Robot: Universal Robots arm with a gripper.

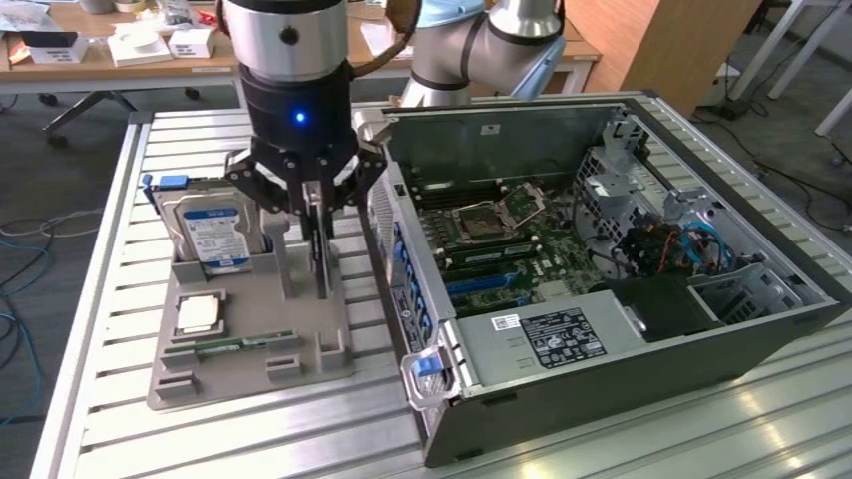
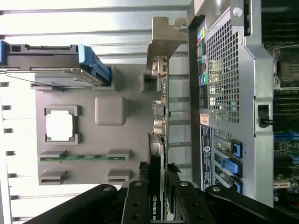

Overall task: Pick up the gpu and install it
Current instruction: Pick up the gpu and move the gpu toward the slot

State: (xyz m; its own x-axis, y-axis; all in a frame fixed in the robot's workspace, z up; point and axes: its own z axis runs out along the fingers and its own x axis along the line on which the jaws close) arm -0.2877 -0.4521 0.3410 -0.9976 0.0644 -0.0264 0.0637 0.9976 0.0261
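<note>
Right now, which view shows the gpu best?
The wrist view: the gpu shows edge-on along most of its length, silver bracket included. In the exterior view the gpu stands upright in the holder, its top behind the gripper.

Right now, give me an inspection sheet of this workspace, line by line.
Surface: slatted metal table, carrying a grey holder tray and an open computer case.
Job's things: gpu standing on edge in the tray, next to the case.
Clutter: hard drive upright in the tray; processor and memory stick lying in their own slots.
Grippers: gripper closed on the gpu's upper edge.
Cables: blue cables inside the case; loose cables on the floor at the exterior view's left.
Surroundings: desk with small boxes behind the table.
</note>
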